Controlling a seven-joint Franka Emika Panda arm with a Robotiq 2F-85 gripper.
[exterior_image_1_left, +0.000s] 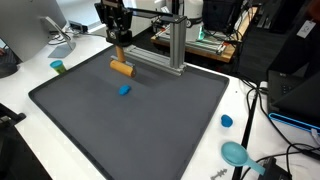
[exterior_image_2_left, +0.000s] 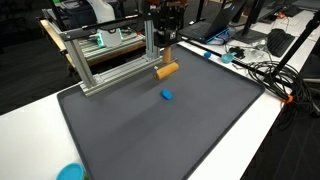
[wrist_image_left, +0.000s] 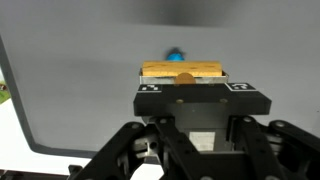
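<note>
Gripping wooden block (wrist_image_left: 160, 71), the tool (wrist_image_left: 183, 84) — fingertips hidden; blue piece (wrist_image_left: 176, 54) half-covered.

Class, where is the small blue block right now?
In an exterior view the small blue block lies on the dark mat, just apart from the orange cylinder at the gripper, away from the metal frame.

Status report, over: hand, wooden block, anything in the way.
Hand directly above wooden block, fingertips at it; it is gripped. Block near metal frame. Blue piece lies apart on mat, not in the way.
</note>
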